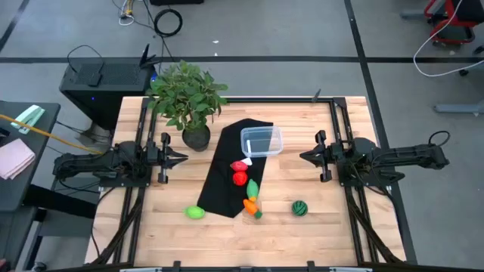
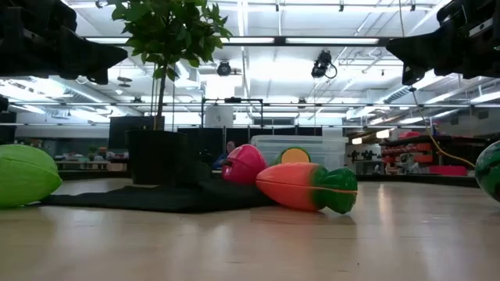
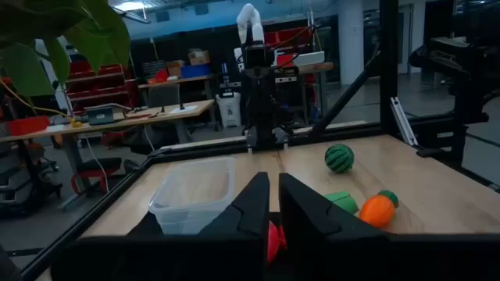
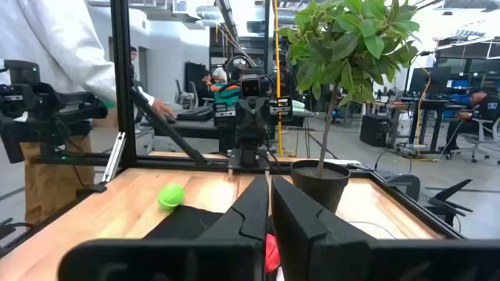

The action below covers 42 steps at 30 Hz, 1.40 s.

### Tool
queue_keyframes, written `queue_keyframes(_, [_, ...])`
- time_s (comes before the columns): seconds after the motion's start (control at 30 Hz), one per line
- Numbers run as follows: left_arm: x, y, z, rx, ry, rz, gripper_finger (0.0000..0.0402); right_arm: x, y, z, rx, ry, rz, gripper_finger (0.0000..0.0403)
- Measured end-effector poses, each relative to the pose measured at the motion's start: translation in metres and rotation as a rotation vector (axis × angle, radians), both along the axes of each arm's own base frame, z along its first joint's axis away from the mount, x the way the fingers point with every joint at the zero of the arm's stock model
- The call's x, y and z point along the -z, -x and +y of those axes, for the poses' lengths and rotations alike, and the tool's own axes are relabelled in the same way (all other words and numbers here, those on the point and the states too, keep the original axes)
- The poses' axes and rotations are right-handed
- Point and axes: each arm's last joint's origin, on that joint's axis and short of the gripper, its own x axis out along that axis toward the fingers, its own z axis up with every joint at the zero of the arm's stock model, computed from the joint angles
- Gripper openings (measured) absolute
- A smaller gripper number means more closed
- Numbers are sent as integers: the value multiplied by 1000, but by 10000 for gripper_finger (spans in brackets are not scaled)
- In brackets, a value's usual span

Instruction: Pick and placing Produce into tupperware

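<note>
- In the low view the lime-green fruit (image 2: pixel 26 174) is cut off at the picture's left edge, and the striped ball (image 2: pixel 490 170) is cut off at the right edge.
- In that same view the carrot covers part of a round orange and green toy just behind it, so I cannot tell what that toy is.
- In the left wrist view, the red fruit (image 3: pixel 273 240) shows only as a sliver between the dark fingers (image 3: pixel 251 209).
- The person (image 4: pixel 58 55) in white is cut off at the top of the right wrist view.
</note>
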Motion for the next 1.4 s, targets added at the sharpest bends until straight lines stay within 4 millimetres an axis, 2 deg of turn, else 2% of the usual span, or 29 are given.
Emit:
queue_keyframes(0.23, [0, 0, 0, 0, 0, 0, 30, 0, 0, 0, 0, 0, 0, 26])
queue_keyframes(0.63, [0, 0, 0, 0, 0, 0, 40, 0, 0, 0, 0, 0, 0, 26])
queue_keyframes(1.03, [0, 0, 0, 0, 0, 0, 28, 0, 0, 0, 0, 0, 0, 26])
queue_keyframes(1.4, [0, 0, 0, 0, 0, 0, 39, 0, 0, 0, 0, 0, 0, 26])
